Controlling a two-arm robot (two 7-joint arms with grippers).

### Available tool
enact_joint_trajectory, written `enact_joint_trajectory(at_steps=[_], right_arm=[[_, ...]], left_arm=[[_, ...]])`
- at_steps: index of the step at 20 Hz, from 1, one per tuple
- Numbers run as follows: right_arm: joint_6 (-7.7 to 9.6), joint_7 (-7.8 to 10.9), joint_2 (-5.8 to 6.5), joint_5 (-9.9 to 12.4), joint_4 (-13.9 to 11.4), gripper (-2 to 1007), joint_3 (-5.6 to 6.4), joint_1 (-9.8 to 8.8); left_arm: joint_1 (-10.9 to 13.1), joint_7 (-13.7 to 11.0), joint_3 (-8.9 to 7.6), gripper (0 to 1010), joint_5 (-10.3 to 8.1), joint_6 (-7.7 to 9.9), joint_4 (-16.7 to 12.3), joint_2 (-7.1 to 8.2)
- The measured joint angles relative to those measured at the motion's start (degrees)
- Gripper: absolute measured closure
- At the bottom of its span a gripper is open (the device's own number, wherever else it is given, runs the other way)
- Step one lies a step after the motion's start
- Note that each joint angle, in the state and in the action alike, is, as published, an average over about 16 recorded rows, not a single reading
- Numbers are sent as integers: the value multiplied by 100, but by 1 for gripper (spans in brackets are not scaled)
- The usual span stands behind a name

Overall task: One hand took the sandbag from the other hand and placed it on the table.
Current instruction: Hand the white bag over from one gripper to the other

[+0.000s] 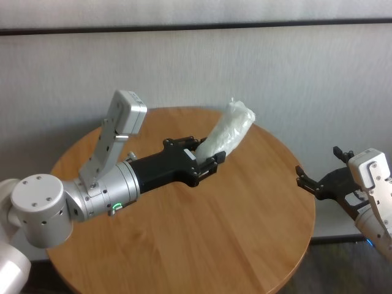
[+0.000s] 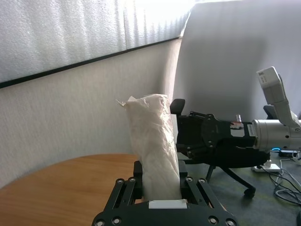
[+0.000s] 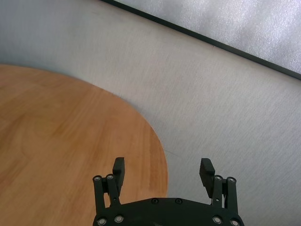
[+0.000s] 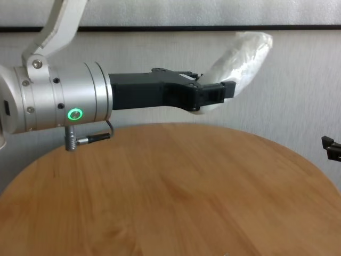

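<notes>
Round wood-grain table (image 1: 184, 245) sits bare while the left gripper (image 1: 205, 160) clamps the sandbag (image 1: 229, 130) up above it, handover pending, so the wide-open right gripper (image 1: 318, 180) off the right edge needs to come in and grab the free end.

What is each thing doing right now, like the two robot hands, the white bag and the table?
Left end effector: shut on the sandbag, held up above the table.
Sandbag: gripped at its lower end, sticking up at a tilt, off the table.
Right end effector: open, holding nothing, waiting just past the table's right edge.
Table: nothing resting on the part we can see.
</notes>
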Motion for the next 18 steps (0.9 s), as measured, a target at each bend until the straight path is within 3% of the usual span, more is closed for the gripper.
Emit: enact_joint_trajectory(at_steps=[18], right_arm=[[0,0,0,0,0,0,0,0]], left_arm=[[6,60,17,568,11,1,-27,27]])
